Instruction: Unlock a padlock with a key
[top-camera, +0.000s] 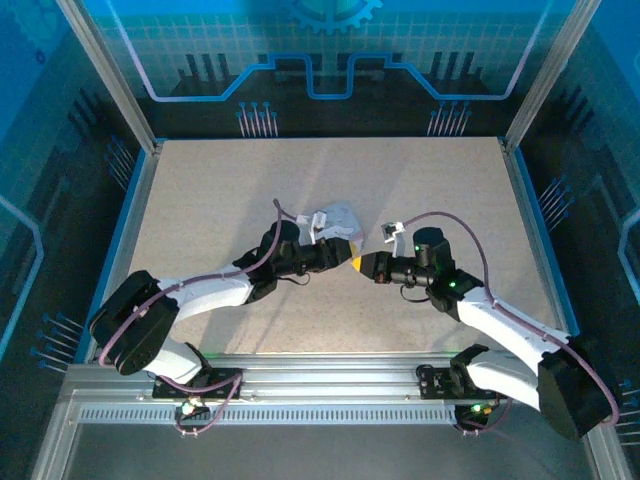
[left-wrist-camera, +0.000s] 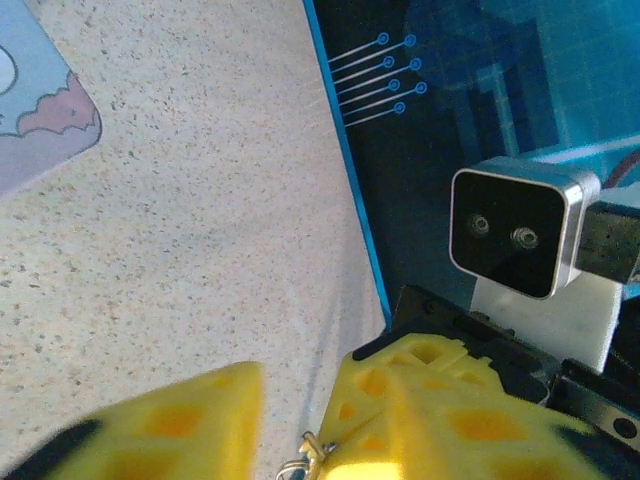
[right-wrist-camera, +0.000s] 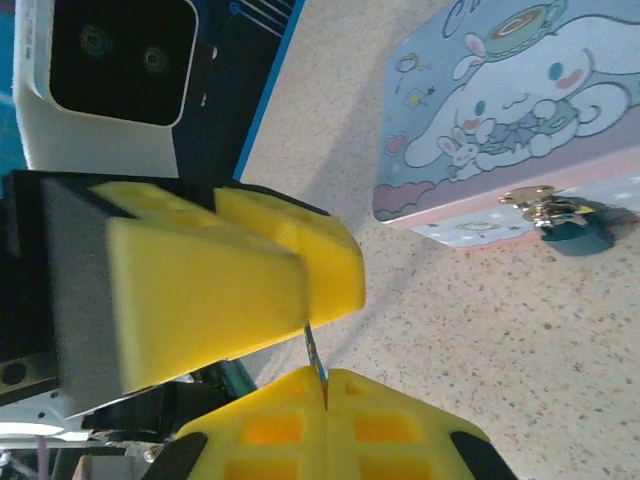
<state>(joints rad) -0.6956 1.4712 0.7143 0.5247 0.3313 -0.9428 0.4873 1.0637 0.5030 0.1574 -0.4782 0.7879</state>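
Right wrist view, right gripper (right-wrist-camera: 325, 400): the yellow fingers are seen pressed together at the bottom of the frame, and the key (right-wrist-camera: 315, 352) is pinched at their tips.
Key: a thin silvery blade is shown standing straight out from the closed fingertips. Whether its far end touches the left gripper's finger or stops just short cannot be told.
Left gripper (right-wrist-camera: 320, 285): it is placed directly ahead of the right fingertips, tip to tip. Its fingers are blurred here. In the left wrist view they are seen partly apart, with the right gripper's tips in the gap, and nothing is seen clamped by them.
Table (right-wrist-camera: 520, 350): a speckled surface is spread ahead and to the right of the tool.
Tin (right-wrist-camera: 500, 110): it is laid on the table further ahead and to the right, with the cartoon lid turned toward the camera.
Padlock (right-wrist-camera: 578, 236): small and dark, it is hung from the brass clasp (right-wrist-camera: 535, 203) on the tin's near edge, well apart from the key.
Step in hand: a handover of the key between the grippers is judged, with the key carried by the right one. The lock is not yet approached.
Next move: the right gripper would need to be drawn clear of the left and carried forward and rightward to the padlock, with the blade lined up on the keyhole. The keyhole's facing cannot be made out. The lock hangs loose, so steadying by the left gripper is likely to be needed.
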